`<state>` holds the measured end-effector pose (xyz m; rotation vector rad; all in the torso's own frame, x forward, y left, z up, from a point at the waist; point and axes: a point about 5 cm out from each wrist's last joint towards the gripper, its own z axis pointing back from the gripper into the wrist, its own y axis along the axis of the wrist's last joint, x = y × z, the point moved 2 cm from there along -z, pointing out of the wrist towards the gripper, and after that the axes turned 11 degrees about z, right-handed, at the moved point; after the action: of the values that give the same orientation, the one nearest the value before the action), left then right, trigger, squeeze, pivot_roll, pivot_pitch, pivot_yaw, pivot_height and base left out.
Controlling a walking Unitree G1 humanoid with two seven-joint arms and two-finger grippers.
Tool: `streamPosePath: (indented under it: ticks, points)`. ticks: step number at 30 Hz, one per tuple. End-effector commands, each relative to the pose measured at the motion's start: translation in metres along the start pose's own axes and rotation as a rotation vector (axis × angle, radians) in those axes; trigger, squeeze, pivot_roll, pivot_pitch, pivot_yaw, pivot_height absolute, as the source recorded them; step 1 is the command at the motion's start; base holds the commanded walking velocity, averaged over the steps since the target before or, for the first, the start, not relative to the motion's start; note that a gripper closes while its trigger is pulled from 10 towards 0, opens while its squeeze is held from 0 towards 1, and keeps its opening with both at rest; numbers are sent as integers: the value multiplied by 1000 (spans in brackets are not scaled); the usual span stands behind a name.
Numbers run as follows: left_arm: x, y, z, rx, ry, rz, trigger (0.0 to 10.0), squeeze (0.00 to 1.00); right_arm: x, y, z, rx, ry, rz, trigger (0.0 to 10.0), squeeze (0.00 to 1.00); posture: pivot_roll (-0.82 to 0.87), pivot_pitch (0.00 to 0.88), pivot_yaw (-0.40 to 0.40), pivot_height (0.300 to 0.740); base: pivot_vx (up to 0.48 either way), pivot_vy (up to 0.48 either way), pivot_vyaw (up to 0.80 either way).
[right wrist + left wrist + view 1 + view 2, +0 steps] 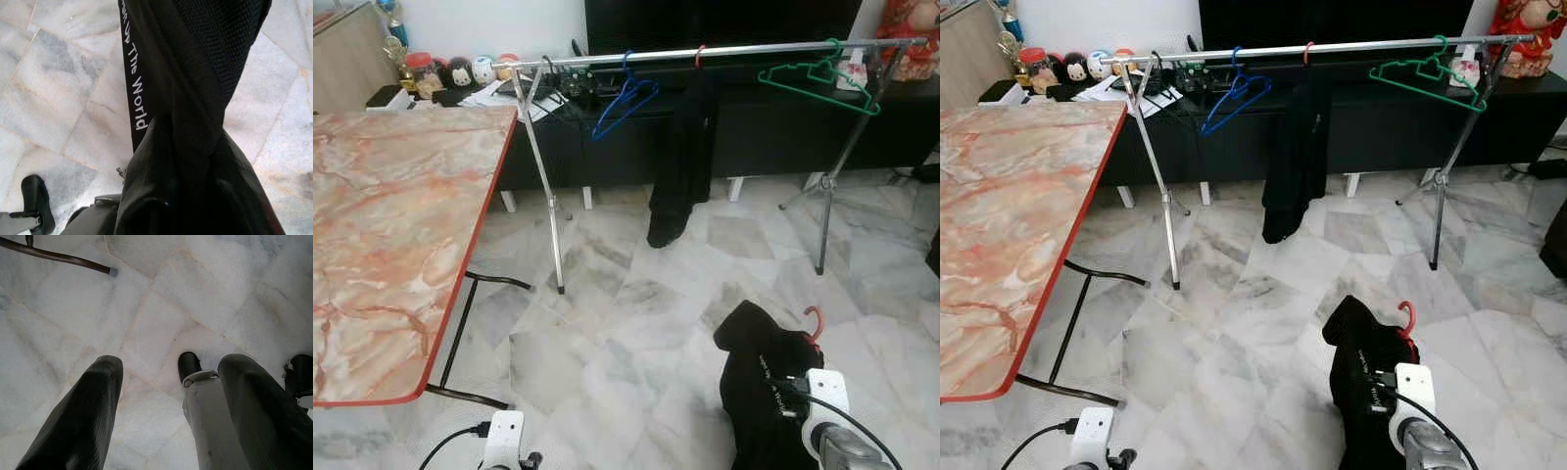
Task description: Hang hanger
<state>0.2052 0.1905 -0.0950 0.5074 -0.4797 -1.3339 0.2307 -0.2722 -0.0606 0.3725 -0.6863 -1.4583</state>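
Observation:
A silver clothes rail [734, 49] stands ahead on tripod legs. On it hang a blue hanger [625, 103], a green hanger [818, 80] and a black garment [680, 162] on a red hook. Low on the right, my right gripper [795, 388] is shut on a red hanger [816, 323] that carries another black garment [759, 377]. This cloth drapes over the fingers in the right wrist view, white lettering [137, 93] running down it. My left gripper [166, 364] hangs open over the marble floor with nothing between its fingers.
A marble-pattern table [391, 225] with a red edge and black legs fills the left side. A black TV cabinet [773, 127] runs behind the rail. The rack's legs [548, 196] [822, 215] reach the floor between me and the cabinet.

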Motion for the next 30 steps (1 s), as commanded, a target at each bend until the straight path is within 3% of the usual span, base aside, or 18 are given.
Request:
streamPosePath:
  ticks: [1,30]
  points:
    - [-3,-6,1,-26,14,7,10000,0,1,9,-1,21,-1,10,10000,0,-80,18,25,727,-300,0,0]
    - [-2,-5,0,-31,10,7,10000,0,1,11,-1,20,10,26,10000,0,-80,0,24,727,-305,0,0]
